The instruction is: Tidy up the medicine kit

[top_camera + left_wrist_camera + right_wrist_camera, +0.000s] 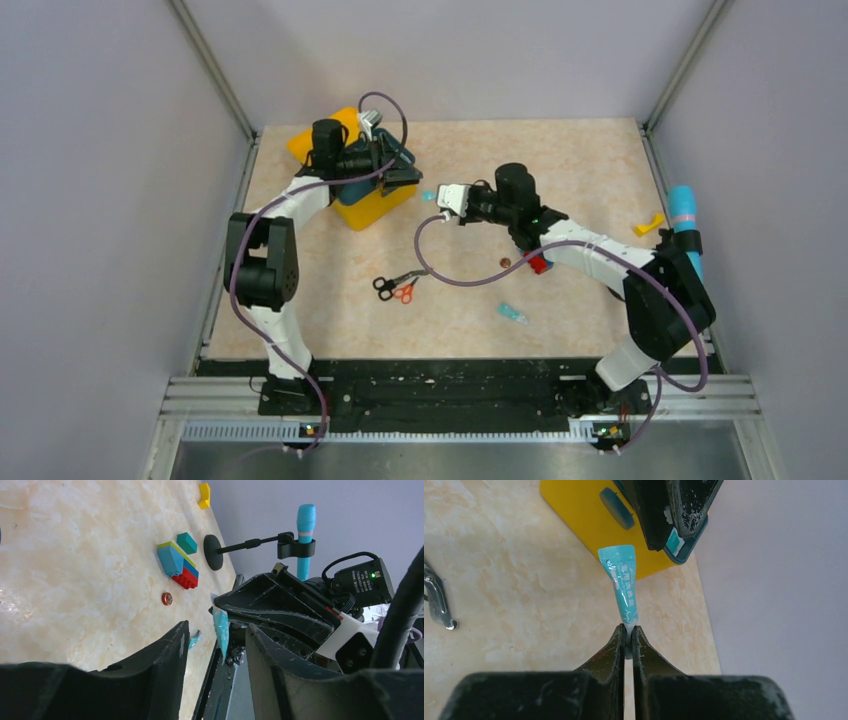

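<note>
Over the medicine kit (372, 208): your left gripper (217, 627), fingers apart, and its wrist cover most of the top.
Right of the kit: your right gripper (630, 629), clamped on a teal sachet (623, 582), fills the gap beside the yellow wall.
Nearer than the kit: bare table as far as the scissors (397, 288).
Far right of the kit: 1 block stack (537, 263) and 1 coin (505, 262) lie in your way.

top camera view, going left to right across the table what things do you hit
yellow medicine kit → scissors → held teal packet → loose teal packet → red block → yellow piece → blue tube
</note>
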